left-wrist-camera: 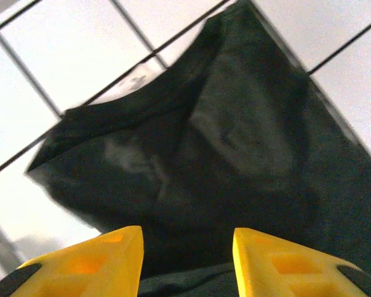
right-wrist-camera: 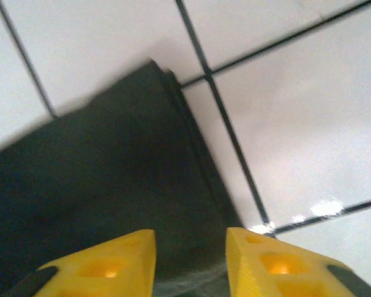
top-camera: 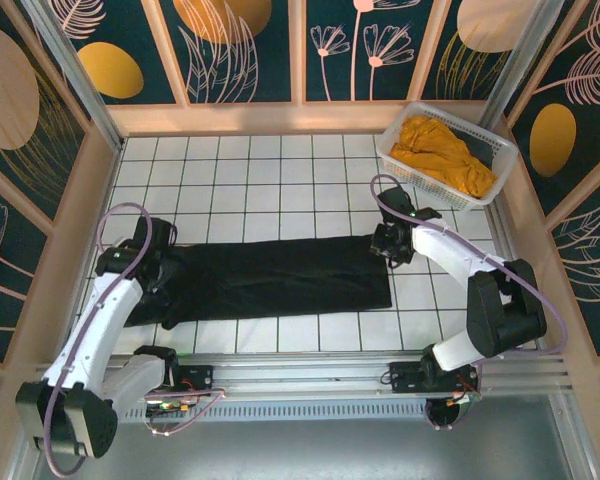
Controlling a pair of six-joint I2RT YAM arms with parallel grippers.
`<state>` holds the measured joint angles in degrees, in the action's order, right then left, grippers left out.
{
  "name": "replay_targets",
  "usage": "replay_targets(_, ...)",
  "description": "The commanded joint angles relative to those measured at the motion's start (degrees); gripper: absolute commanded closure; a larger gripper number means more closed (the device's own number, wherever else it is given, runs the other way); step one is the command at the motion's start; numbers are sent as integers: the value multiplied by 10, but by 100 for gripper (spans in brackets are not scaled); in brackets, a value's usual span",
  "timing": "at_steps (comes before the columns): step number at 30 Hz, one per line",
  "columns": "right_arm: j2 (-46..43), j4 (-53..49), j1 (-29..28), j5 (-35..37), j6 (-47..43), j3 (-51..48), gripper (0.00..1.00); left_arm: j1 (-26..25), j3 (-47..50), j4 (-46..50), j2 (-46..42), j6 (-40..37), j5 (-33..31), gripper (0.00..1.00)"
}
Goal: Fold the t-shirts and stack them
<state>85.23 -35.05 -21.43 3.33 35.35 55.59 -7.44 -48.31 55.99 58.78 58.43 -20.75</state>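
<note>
Left hand, right hand parted over one black t-shirt; one yellow t-shirt in one basket.

The black t-shirt lies flat before me on the tiled tabletop, folded into a long band running left to right, its left end rumpled. The mustard-yellow t-shirt sits crumpled in the white basket, far right.

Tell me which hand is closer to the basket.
Right. The right hand is at the black shirt's right end, just short of the basket; the left hand is at the shirt's opposite end, far from it.
</note>
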Motion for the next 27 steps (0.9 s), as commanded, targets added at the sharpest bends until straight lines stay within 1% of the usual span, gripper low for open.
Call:
replay_targets(1, 30, 38, -18, -44, -13, 22, 73, 11, -17, -103, 63, -17, 58, 59)
replay_targets(3, 63, 58, -28, -74, -10, 27, 81, 26, -19, -151, 112, -21, 88, 60)
replay_targets(6, 108, 73, -32, -81, -1, 32, 88, 66, -7, -231, 183, -37, 127, 64)
replay_targets(8, 134, 80, -22, -77, 11, 28, 89, 101, -7, -270, 237, -53, 153, 65)
replay_targets(11, 168, 77, 2, -53, 19, 32, 89, 151, -26, -286, 308, -85, 144, 66)
replay_targets(13, 192, 72, 20, -43, 17, 47, 89, 183, -35, -299, 349, -105, 148, 66)
replay_targets(16, 241, 62, 45, -34, 3, 93, 89, 223, -65, -308, 420, -128, 175, 67)
replay_targets(19, 307, 59, 74, -48, -18, 166, 89, 239, -128, -320, 485, -155, 217, 65)
replay_targets(22, 378, 38, 91, -79, -50, 277, 88, 239, -215, -318, 535, -183, 263, 60)
replay_targets(24, 400, 25, 90, -82, -76, 342, 85, 238, -256, -318, 535, -184, 273, 57)
replay_targets(25, 398, 23, 86, -81, -90, 371, 81, 237, -267, -323, 523, -183, 278, 56)
replay_targets(27, 379, 24, 78, -76, -106, 398, 75, 226, -269, -331, 482, -185, 282, 53)
